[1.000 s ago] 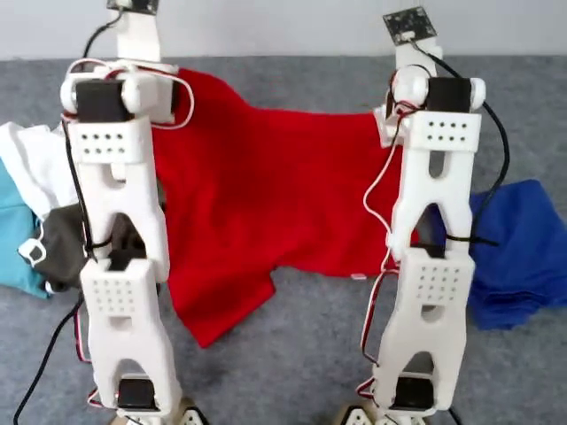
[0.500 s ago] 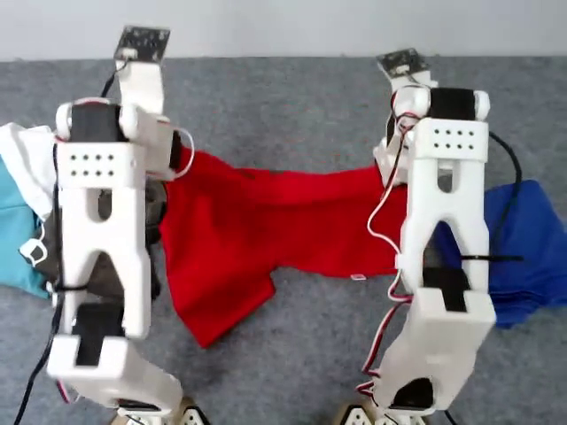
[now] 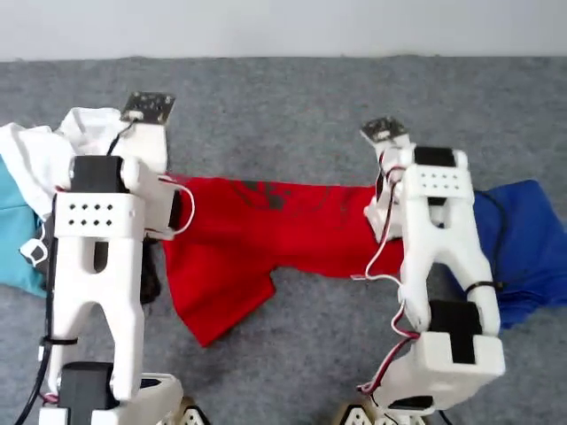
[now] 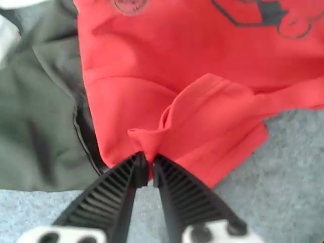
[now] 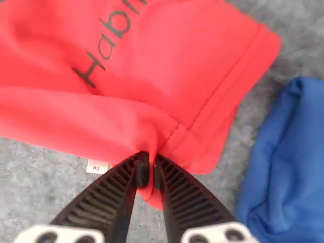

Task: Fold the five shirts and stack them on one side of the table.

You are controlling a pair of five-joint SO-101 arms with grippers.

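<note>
Red shirt (image 3: 266,230) partly overlaps grey shirt (image 4: 40,101).

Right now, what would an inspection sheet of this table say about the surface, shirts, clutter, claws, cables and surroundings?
Surface: grey cover, carpet-like.
Job's things: red shirt stretched between the arms; blue shirt bunched by the right arm; white shirt, teal shirt and dark grey shirt heaped by the left arm.
Clutter: nothing seen.
Claws: left claw shut on the red shirt's edge; right claw shut on its other end.
Cables: wires run along both arms.
Surroundings: pale wall behind.
</note>
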